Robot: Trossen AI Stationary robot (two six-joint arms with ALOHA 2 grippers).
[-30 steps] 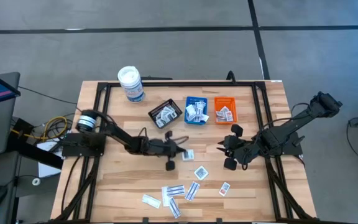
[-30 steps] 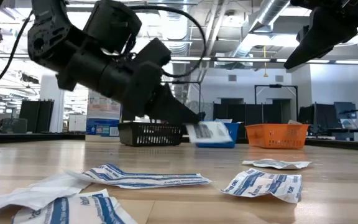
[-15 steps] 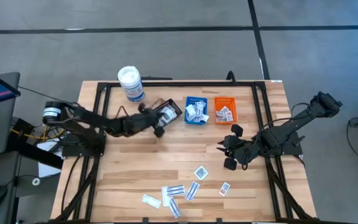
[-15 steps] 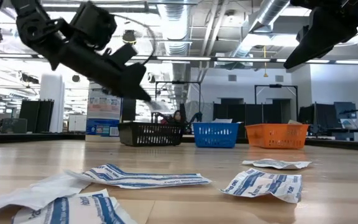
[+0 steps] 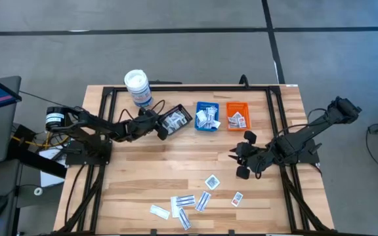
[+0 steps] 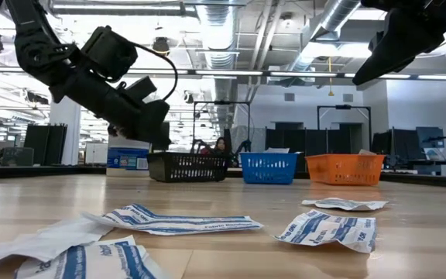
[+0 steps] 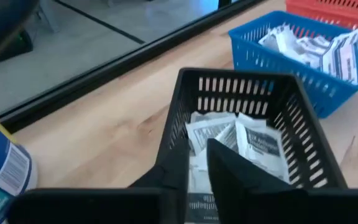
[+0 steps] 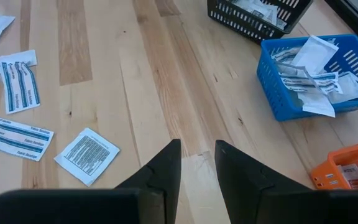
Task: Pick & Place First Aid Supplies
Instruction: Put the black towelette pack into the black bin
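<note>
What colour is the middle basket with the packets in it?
Blue. The middle basket shows best in the right wrist view, between the black and orange ones.

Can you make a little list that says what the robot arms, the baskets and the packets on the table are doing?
left gripper: over the black tray, nothing between its fingers
right gripper: waiting above bare table, holding nothing
blue tray: packets inside
orange tray: packets inside
loose packets: on the front of the table
canister: back left, upright

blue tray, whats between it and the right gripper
Only bare wooden table lies between the blue tray and the right gripper. It shows in the right wrist view, and the high view agrees; the loose packets lie off to the other side.
</note>
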